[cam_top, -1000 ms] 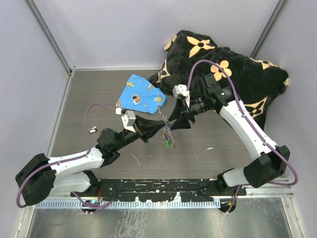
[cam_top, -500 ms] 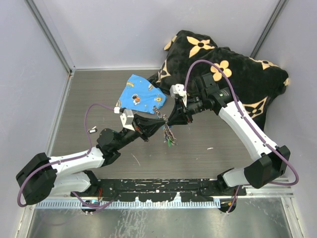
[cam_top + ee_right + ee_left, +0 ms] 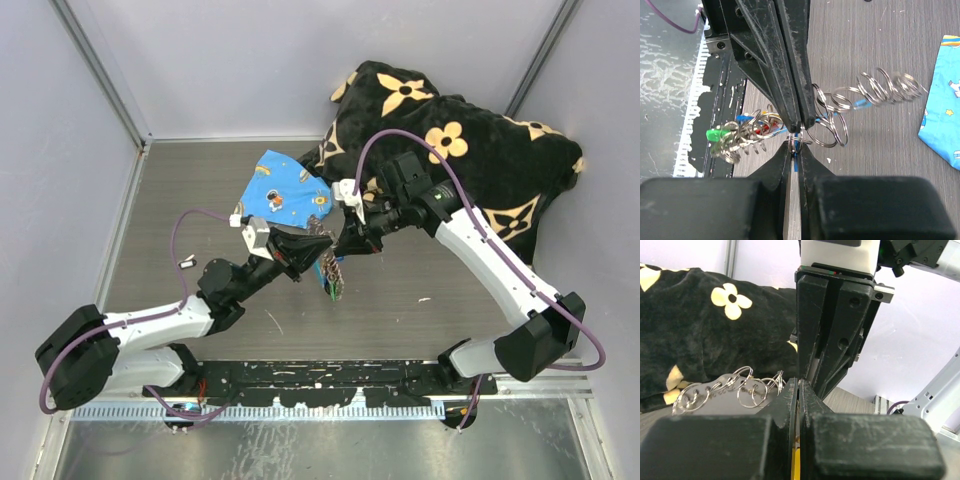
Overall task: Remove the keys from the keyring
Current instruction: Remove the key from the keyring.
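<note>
Keyring (image 3: 840, 112): chain of thin linked steel rings with a light-blue piece, held above the middle of the surface (image 3: 180, 200), near the blue cloth (image 3: 280, 190).
Keys (image 3: 732, 140): tiny, with green and red heads, bunched and dangling from one end of the chain.
Handling: probably light, limp, slippery and tangle-prone; best pinched on a single ring beside a key.
Left gripper (image 3: 322, 246): forearm low, reaching in from the near-left corner; jaws pressed shut on the chain.
Right gripper (image 3: 340, 243): elbow high, tip to tip with the left; jaws almost closed, nipping the chain at the blue piece.

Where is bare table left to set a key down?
Bare grey table between the left wall and the blue printed cloth; also right of the coloured-head keys, inside the bend of the right arm. Crowded centre, where left gripper and right gripper meet on the chain-like metal keyring.
</note>
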You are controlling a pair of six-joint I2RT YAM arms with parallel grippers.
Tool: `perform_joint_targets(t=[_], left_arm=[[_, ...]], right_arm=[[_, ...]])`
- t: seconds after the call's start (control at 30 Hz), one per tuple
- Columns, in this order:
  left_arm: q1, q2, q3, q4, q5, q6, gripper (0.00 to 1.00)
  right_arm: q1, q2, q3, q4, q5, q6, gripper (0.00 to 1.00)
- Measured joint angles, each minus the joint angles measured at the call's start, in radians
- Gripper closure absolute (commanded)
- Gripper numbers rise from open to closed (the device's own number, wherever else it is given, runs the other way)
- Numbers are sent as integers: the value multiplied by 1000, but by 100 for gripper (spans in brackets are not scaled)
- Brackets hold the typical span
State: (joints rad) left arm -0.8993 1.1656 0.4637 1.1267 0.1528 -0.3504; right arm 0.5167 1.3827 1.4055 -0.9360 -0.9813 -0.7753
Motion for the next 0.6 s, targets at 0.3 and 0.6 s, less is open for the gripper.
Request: perform_joint_targets(t=[0.3, 0.6], left_arm=[[0, 23, 0, 19, -21, 0, 100], [2, 23, -3, 22, -23, -2, 100]], right_arm=[[-7, -2, 0, -2, 29, 16, 67], [-53, -22, 1, 1, -42, 51, 63]])
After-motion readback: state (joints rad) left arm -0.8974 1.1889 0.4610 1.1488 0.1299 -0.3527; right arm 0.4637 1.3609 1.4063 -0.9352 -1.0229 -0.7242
